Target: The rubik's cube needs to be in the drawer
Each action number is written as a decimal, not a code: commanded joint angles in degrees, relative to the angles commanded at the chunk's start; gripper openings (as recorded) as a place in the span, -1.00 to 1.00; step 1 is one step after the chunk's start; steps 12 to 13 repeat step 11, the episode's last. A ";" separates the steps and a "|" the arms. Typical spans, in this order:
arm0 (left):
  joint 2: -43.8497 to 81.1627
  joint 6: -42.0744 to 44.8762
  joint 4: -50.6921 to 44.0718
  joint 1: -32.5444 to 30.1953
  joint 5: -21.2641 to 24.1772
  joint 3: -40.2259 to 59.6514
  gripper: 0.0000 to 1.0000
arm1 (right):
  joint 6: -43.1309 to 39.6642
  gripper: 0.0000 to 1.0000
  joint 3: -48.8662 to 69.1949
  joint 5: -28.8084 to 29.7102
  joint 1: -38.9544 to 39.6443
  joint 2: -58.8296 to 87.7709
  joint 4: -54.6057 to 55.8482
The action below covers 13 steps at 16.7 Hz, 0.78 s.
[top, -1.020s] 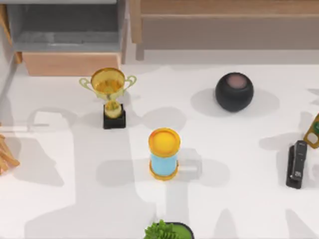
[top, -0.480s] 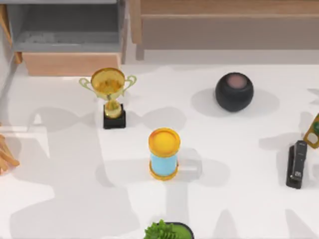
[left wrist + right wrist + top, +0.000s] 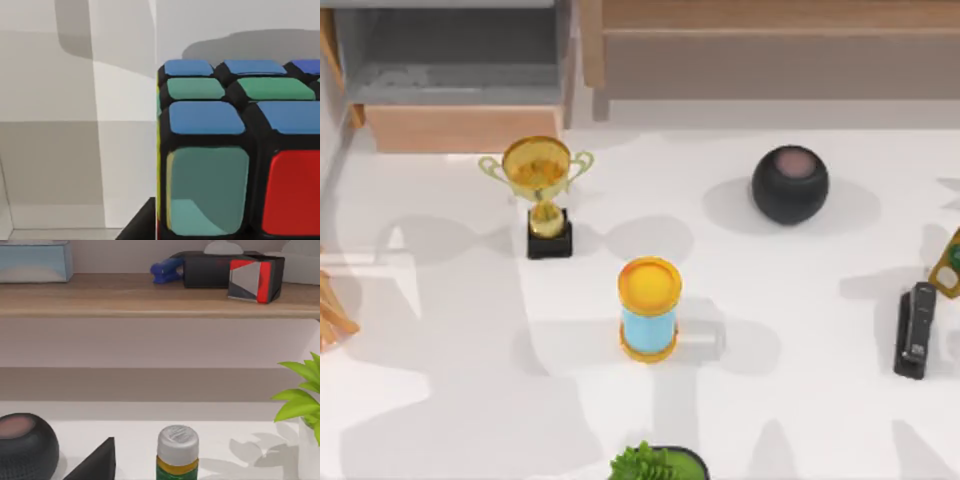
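While the left end effector [image 3: 150, 220] seems clenched on the rubik's cube [image 3: 235, 150], I'd carry it level over the drawer [image 3: 455, 60], then let go low.

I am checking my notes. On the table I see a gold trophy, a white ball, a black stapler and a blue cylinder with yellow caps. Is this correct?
One thing is wrong: the ball is black, not white, as the top view shows. The gold trophy, the black stapler and the blue cylinder with yellow caps are as you wrote.
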 joint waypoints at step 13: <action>0.00 0.00 0.00 0.00 0.00 0.00 1.00 | 0.00 1.00 0.00 0.00 0.00 0.00 0.00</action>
